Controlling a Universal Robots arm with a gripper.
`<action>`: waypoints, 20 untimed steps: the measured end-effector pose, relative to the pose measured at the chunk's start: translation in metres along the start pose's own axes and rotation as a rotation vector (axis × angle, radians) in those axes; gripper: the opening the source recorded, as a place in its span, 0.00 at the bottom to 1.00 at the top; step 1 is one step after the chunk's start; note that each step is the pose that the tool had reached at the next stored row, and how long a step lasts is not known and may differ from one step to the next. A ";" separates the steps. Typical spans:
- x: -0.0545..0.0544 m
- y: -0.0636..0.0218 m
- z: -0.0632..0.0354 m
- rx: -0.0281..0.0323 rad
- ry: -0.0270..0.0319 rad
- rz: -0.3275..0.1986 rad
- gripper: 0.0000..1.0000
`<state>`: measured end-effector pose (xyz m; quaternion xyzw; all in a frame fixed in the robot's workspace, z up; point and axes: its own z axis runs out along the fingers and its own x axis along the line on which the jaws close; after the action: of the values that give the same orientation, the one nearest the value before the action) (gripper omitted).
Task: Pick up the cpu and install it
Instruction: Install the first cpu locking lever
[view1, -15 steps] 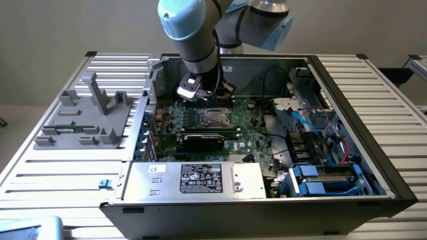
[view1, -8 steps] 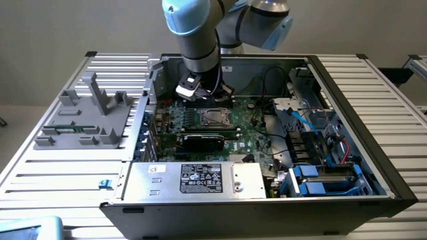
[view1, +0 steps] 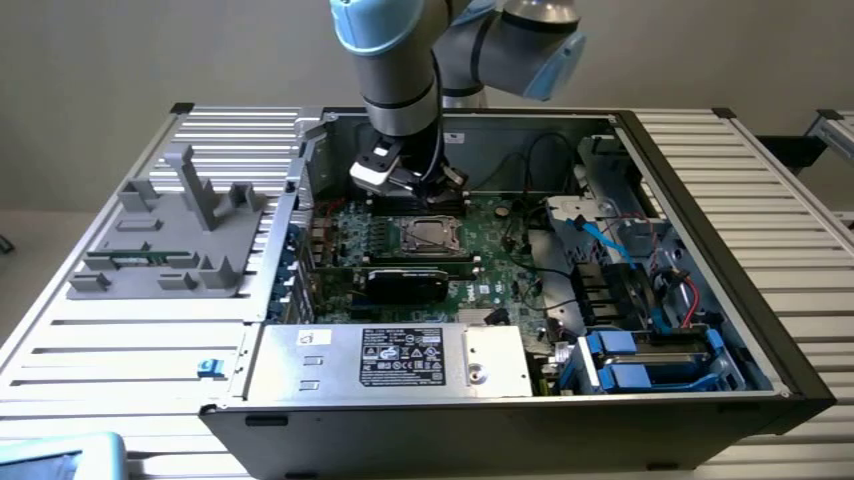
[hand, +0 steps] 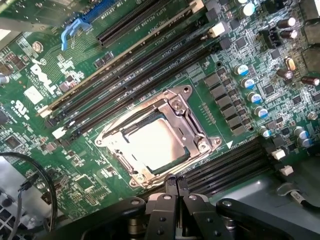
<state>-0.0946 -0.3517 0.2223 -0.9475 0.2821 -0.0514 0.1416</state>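
We see the end effector (hand: 175, 181) clenched, fingertips pressed together with nothing between them. The cpu (hand: 152, 143) sits in the socket (hand: 159, 135) on the motherboard (hand: 60, 75), shiny top showing through the opening of the metal frame. In the wrist view the closed tips sit right at the edge of the socket frame, just off one side of the cpu, apparently above the board; we can't confirm contact.

The cpu is roughly square, so no long axis to speak of; its edges line up with the frame and run parallel to the memory slots (hand: 135, 65).

In the exterior view the end effector (view1: 438, 188) hangs inside the open PC case (view1: 694, 180), just beyond the cpu (view1: 433, 234), with the black expansion card (view1: 407, 283) on the cpu's near side. The case rests on the slatted tabletop (view1: 120, 340).

We judge the chip already placed, the arm only just clear of it.
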 end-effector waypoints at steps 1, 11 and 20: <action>0.000 -0.0005 -0.0016 -0.0044 -0.0006 0.000 0.12; 0.001 -0.0101 -0.0306 -0.0344 0.0083 -0.003 0.12; 0.002 -0.0131 -0.0404 -0.0934 0.0076 -0.011 0.12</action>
<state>-0.0936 -0.3517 0.2649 -0.9543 0.2797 -0.0425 0.0958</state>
